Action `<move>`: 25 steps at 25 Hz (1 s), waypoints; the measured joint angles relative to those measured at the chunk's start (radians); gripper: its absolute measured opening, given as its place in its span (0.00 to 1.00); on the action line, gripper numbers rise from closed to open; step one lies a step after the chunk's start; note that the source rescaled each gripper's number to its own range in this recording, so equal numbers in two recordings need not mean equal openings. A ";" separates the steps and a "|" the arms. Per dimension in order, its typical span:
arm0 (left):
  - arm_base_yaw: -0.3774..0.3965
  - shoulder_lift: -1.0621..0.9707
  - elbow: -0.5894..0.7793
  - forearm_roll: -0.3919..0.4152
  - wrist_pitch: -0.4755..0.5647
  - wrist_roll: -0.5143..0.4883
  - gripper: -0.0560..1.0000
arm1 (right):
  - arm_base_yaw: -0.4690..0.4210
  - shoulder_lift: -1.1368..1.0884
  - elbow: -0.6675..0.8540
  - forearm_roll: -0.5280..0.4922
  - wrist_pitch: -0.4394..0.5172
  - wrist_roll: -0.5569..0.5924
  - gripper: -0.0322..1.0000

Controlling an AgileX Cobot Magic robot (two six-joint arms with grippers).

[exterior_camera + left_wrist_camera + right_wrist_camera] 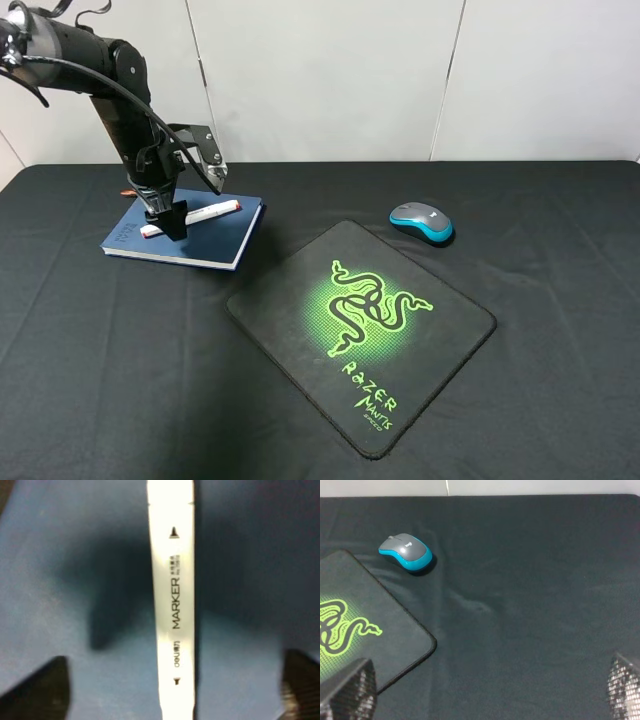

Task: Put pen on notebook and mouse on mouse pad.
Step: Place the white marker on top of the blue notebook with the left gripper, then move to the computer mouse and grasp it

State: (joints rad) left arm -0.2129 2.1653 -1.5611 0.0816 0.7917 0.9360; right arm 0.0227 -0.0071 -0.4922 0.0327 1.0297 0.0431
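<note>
Pen (pixel 172 605) flat, slanting across notebook (pixel 218 238)

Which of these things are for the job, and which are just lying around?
For the job:
- slim white marker pen with orange-red tips, lying on the notebook
- square blue hardcover notebook
- small grey-and-blue computer mouse, on the cloth, not on the pad
- large black square mouse pad with green snake logo

Just there:
- black tablecloth
- white wall panels
</note>
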 joint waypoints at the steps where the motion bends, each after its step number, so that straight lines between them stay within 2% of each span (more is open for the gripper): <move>1: 0.000 0.000 0.000 0.000 -0.004 0.000 0.95 | 0.000 0.000 0.000 0.000 0.000 0.000 1.00; 5: 0.000 0.000 0.000 -0.001 -0.009 0.000 0.99 | 0.000 0.000 0.000 0.000 0.000 0.000 1.00; 16: 0.000 -0.020 0.000 -0.001 -0.023 -0.017 1.00 | 0.000 0.000 0.000 0.000 0.000 0.000 1.00; 20: 0.000 -0.093 0.000 -0.001 -0.001 -0.020 1.00 | 0.000 0.000 0.000 0.000 0.000 0.000 1.00; 25: 0.000 -0.222 0.000 -0.001 0.081 -0.020 1.00 | 0.000 0.000 0.000 0.000 0.000 0.000 1.00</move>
State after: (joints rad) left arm -0.2129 1.9435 -1.5611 0.0807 0.8728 0.9160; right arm 0.0227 -0.0071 -0.4922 0.0327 1.0297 0.0431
